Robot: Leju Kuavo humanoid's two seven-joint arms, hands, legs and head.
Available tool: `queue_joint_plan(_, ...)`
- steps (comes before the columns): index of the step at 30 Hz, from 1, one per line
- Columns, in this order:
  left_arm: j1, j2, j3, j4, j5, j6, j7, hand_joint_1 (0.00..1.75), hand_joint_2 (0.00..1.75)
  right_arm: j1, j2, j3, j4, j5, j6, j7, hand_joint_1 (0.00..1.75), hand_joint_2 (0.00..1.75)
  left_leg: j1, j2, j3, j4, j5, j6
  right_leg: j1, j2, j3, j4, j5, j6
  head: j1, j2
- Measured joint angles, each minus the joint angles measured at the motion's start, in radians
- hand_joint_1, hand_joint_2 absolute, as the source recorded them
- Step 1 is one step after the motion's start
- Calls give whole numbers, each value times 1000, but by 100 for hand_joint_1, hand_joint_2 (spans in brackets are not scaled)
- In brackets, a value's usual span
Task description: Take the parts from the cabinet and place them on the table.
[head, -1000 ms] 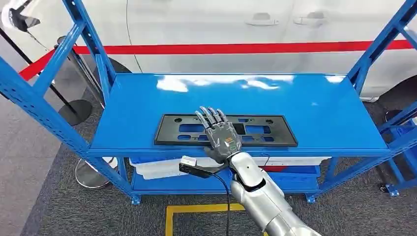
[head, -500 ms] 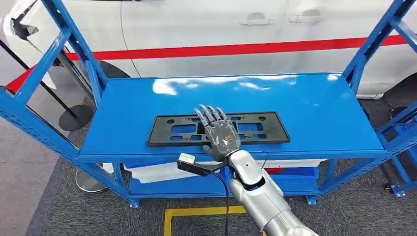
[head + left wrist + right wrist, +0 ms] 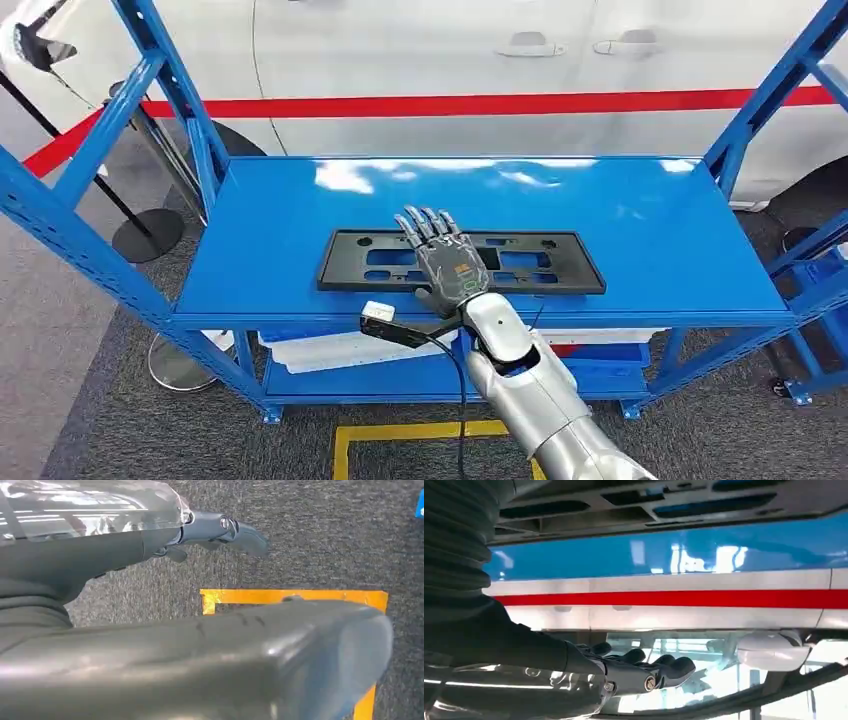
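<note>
Right hand (image 3: pixel 447 262) sits at frame centre in the head view, fingers stretched out flat and a little apart over the middle of the black plate (image 3: pixel 540 263), palm down; whether it actually touches the plate, hard to call from here, and nothing is clasped in it. The plate lies long-ways across the near half of the blue shelf (image 3: pixel 650 220), parallel to the front edge, cut-outs showing blue through it on both sides of the hand. The silver right arm (image 3: pixel 530 390) climbs in from the lower middle of the frame, a small camera bracket (image 3: pixel 385 322) jutting out to the left just below the shelf lip. Behind the rack, across the top of the frame, a white car (image 3: pixel 420 70) behind a red barrier belt. Below, a lower shelf holds a white tray (image 3: pixel 330 348), and yellow tape (image 3: pixel 400 432) marks the grey carpet at bottom centre. In the right wrist view the fingers (image 3: pixel 659 667) lie straight and side by side, with the plate (image 3: pixel 634 505) along the top edge. In the left wrist view, the left hand (image 3: pixel 220 530) hangs over carpet and yellow tape (image 3: pixel 300 596), a fingertip extended, nothing in it as far as can be seen; the spread of its fingers I can't tell.
</note>
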Motion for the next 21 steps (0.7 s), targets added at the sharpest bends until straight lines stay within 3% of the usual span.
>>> queue_joint_plan(1, -2, 0, 0, 0, -2, -2, 1, 0, 0, -1, 0, -2, 3, 6, 5, 4, 0, 175, 0, -1, 1, 0, -1, -1, -2, 0, 19, -44, 34, -1, 0, 0)
queue_joint_plan(3, -5, 0, -1, 0, -13, -8, 2, 0, 0, -6, 0, -4, 6, 20, 10, 10, 0, 175, 0, -2, 5, 3, -4, -6, -3, -1, 106, -217, 118, -7, 0, 0)
queue_joint_plan(4, -6, 0, -2, 0, -16, -10, 4, 0, 0, -10, 1, -5, 8, 28, 13, 13, 0, 175, 0, -2, 5, 6, -7, -10, -3, -2, 141, -290, 131, -12, 0, 0)
queue_joint_plan(5, -8, 0, -2, 0, -20, -11, 5, 0, 0, -15, 2, -7, 11, 34, 18, 15, 0, 175, -9, -3, -1, 13, -10, -17, 1, -2, 145, -299, 125, -15, 0, 0)
queue_joint_plan(8, -11, 0, -2, 0, -23, -12, 8, 0, 0, -21, 6, -10, 33, 53, 26, 25, 0, 175, -4, -3, 2, 3, -6, -34, 7, 1, 139, -297, 128, -29, 0, 0)
queue_joint_plan(10, -12, 0, -2, 0, -24, -12, 7, 0, 0, -28, 12, -10, 53, 63, 26, 30, 0, 175, -1, -1, -2, 21, -22, -45, -1, -1, 146, -310, 134, -44, 0, 0)
queue_joint_plan(11, -13, 0, -1, 0, -23, -12, 7, 0, 0, -36, 18, -10, 67, 68, 26, 29, 0, 175, -2, -1, -23, 67, -54, -48, -2, -1, 145, -310, 134, -51, 0, 0)
queue_joint_plan(13, -14, 0, -1, 0, -20, -10, 6, 0, 0, -39, 26, -10, 94, 69, 26, 24, 0, 175, -1, -1, -94, 218, -127, -54, 1, -2, 145, -310, 133, -54, 0, 0)
queue_joint_plan(14, -14, 0, 0, 0, -19, -9, 6, 0, 0, -38, 27, -10, 110, 67, 24, 21, 0, 175, -1, -1, -131, 295, -152, -56, 3, -3, 145, -309, 132, -56, 0, 0)
queue_joint_plan(15, -13, -1, 0, 0, -17, -7, 5, 0, 0, -36, 30, -10, 127, 63, 22, 16, 0, 175, -1, -1, -149, 325, -152, -56, 5, -3, 145, -309, 132, -56, 0, 0)
queue_joint_plan(16, -11, -1, 1, 0, -15, -4, 5, 0, 0, -35, 31, -10, 136, 62, 20, 11, 0, 175, -1, -1, -142, 306, -130, -54, 7, -3, 146, -308, 131, -57, 0, 0)
queue_joint_plan(17, -11, -1, 1, 0, -11, 0, 5, 0, 0, -32, 33, -10, 145, 61, 16, 6, 0, 175, -1, -1, -113, 241, -87, -50, 8, -2, 146, -306, 130, -57, 0, 0)
queue_joint_plan(19, -11, -1, 3, 0, -10, 6, 5, 0, 0, -30, 40, -10, 156, 57, 6, -2, 0, 175, -4, -1, -22, 50, 3, -34, 10, 0, 149, -304, 128, -55, 0, 0)
queue_joint_plan(20, -12, 0, 4, 0, -10, 10, 5, 0, 0, -29, 42, -10, 161, 56, 3, -4, 0, 175, -9, 0, -4, 14, -12, -27, 13, 0, 148, -304, 127, -51, 0, 0)
queue_joint_plan(21, -12, 0, 5, 0, -10, 12, 5, 0, 0, -28, 42, -10, 165, 55, 2, -6, 0, 175, -13, 0, -4, 7, -6, -24, 14, 1, 145, -302, 127, -47, 0, 0)
